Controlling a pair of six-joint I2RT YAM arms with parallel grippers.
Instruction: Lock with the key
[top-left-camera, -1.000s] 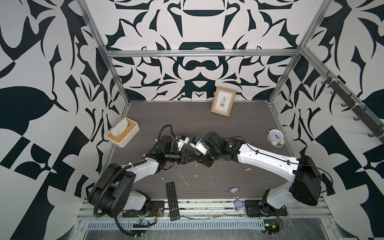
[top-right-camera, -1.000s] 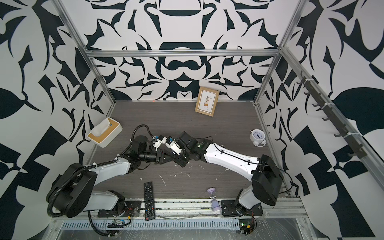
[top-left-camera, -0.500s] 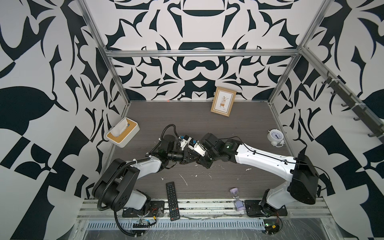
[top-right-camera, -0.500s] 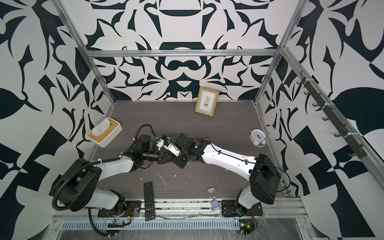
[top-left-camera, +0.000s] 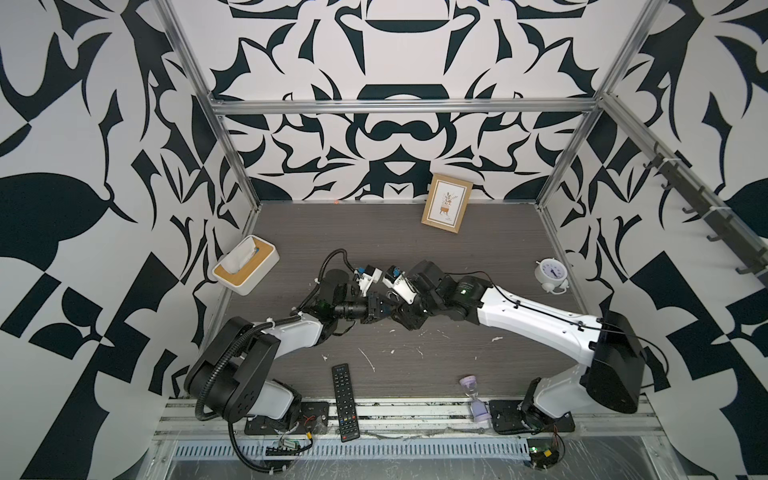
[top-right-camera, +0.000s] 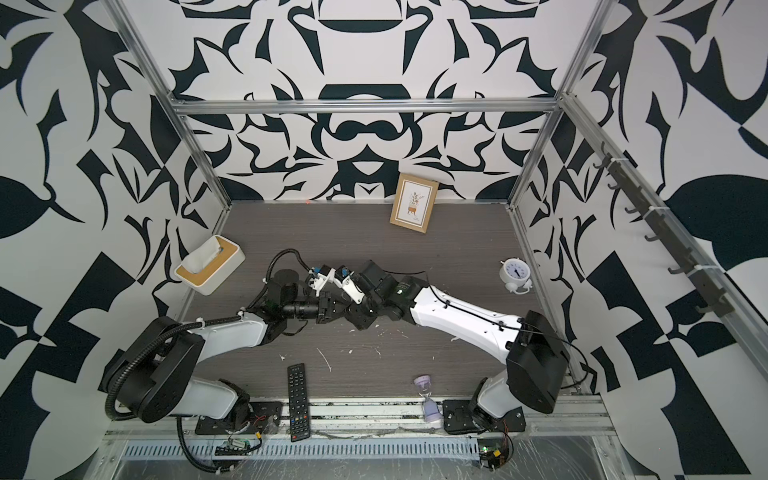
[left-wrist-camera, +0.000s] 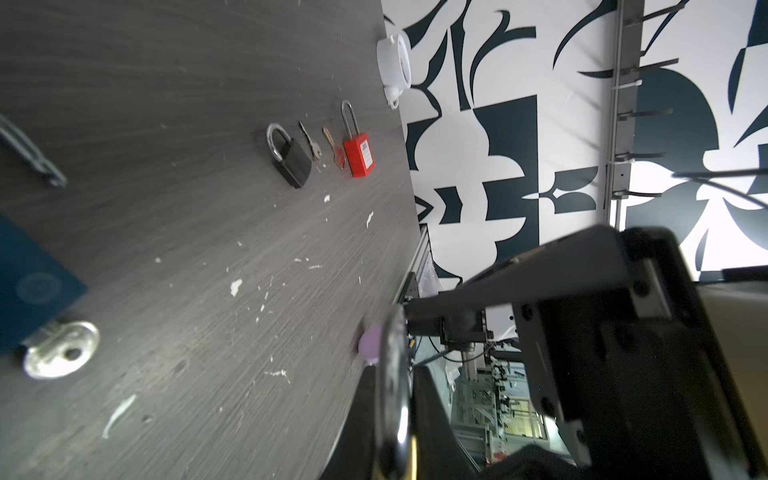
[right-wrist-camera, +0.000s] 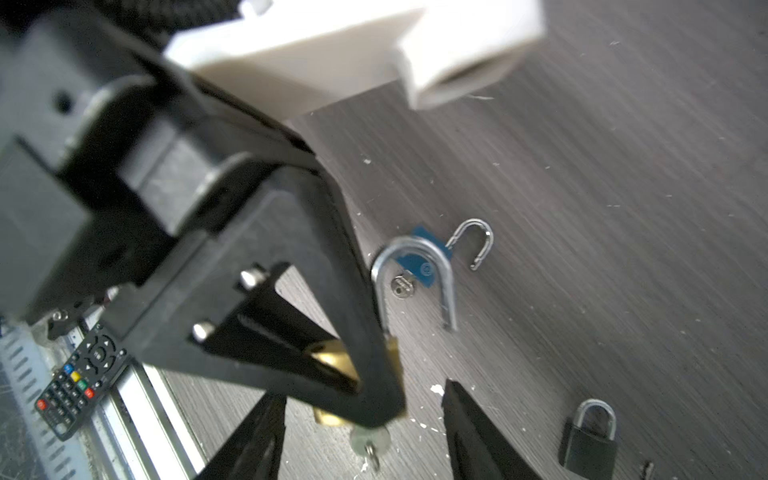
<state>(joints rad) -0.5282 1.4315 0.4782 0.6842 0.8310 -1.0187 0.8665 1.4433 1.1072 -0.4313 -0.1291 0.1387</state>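
My left gripper (left-wrist-camera: 390, 395) is shut on a brass padlock (right-wrist-camera: 332, 359) and holds it above the table. The padlock's silver shackle (right-wrist-camera: 415, 282) stands open, with one leg out of the body. A silver key (right-wrist-camera: 370, 439) sticks out of the padlock's underside. My right gripper (right-wrist-camera: 363, 395) is open. Its fingers (right-wrist-camera: 469, 428) stand on either side of the key without touching it. In both top views the two grippers (top-left-camera: 380, 309) (top-right-camera: 349, 309) meet at the table's middle, and the padlock is mostly hidden between them.
On the table lie a blue padlock (right-wrist-camera: 419, 266) with its key (left-wrist-camera: 62, 349), a black padlock (left-wrist-camera: 291, 160), a red padlock (left-wrist-camera: 359, 153) and two loose keys (left-wrist-camera: 311, 143). Further off are a remote (top-left-camera: 345, 401), hourglass (top-left-camera: 476, 399), clock (top-left-camera: 550, 274), tissue box (top-left-camera: 245, 270) and picture frame (top-left-camera: 446, 208).
The left arm has shifted slightly to the right and both grippers have stayed together at the table's middle. The right gripper's jaws now stand wider apart.
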